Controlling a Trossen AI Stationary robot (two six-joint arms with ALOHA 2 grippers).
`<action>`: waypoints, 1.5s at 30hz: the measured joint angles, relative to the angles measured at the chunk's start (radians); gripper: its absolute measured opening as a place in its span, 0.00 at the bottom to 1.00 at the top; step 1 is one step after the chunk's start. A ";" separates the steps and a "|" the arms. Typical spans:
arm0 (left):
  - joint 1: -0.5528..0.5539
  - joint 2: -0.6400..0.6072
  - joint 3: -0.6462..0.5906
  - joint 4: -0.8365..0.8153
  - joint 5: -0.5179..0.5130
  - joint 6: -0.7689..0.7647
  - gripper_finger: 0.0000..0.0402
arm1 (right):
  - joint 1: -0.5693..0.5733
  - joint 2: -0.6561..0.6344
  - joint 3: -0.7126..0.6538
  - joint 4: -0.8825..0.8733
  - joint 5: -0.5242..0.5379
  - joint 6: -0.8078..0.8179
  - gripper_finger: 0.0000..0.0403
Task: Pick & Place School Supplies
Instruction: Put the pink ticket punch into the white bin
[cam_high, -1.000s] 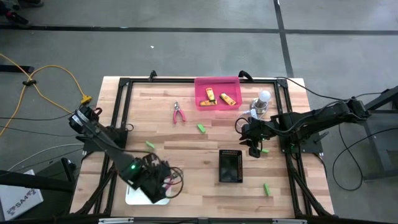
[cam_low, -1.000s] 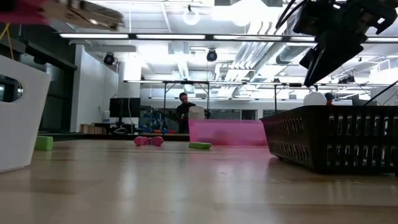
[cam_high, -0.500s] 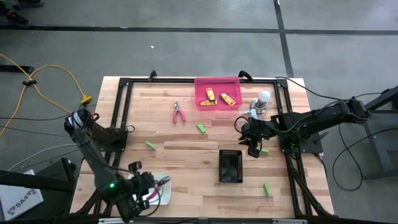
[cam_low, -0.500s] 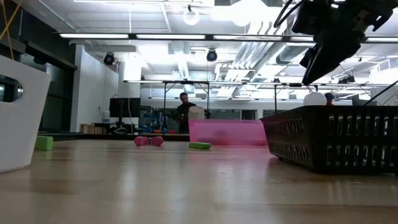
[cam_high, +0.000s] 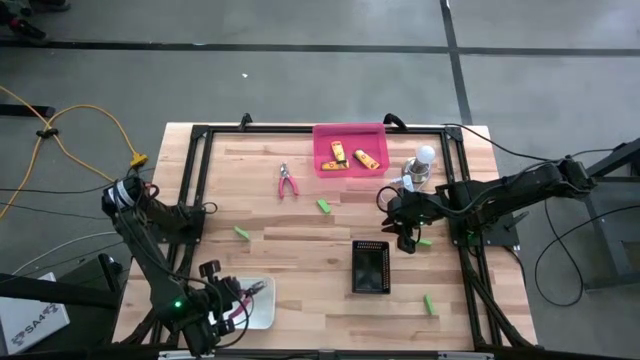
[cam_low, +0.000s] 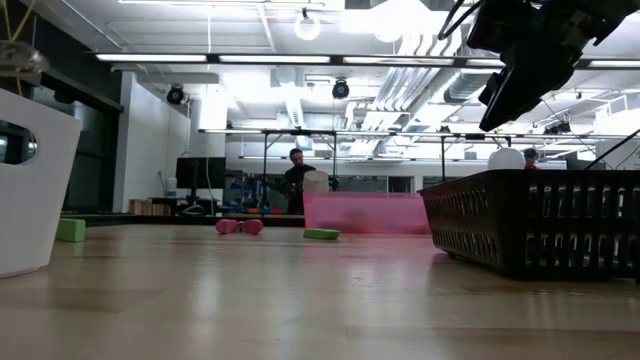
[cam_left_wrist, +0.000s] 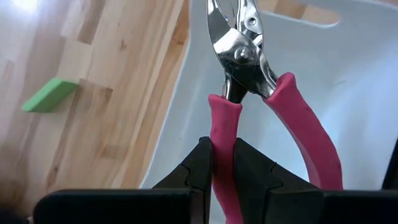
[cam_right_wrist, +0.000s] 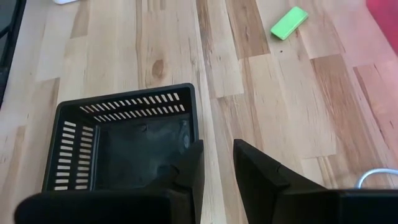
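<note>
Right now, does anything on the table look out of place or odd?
Nothing looks spilled or damaged. The one odd item is a white bulb with a coiled cable, sitting beside the pink tray at the table's far right; it doesn't match the supplies scattered around.

letters can be read on the white box at the lower left of the high view.

The left arm reaches down to the table's near left corner, its left gripper (cam_left_wrist: 222, 168) clamped tight on one pink handle of the pliers (cam_left_wrist: 249, 81), whose metal nose points away from the wrist. The right arm stretches in from the right side, its right gripper (cam_right_wrist: 217, 163) held above the table, fingers slightly parted and empty.
</note>
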 joint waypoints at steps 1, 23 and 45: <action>-0.001 0.000 -0.010 0.014 0.002 0.002 0.10 | 0.000 0.000 0.000 0.000 0.000 0.000 0.18; 0.019 0.000 -0.136 0.196 0.063 0.161 0.10 | 0.000 0.000 0.000 0.001 0.003 0.048 0.18; 0.128 0.000 -0.178 0.221 0.146 0.206 0.19 | 0.000 0.000 0.000 0.000 0.003 0.047 0.18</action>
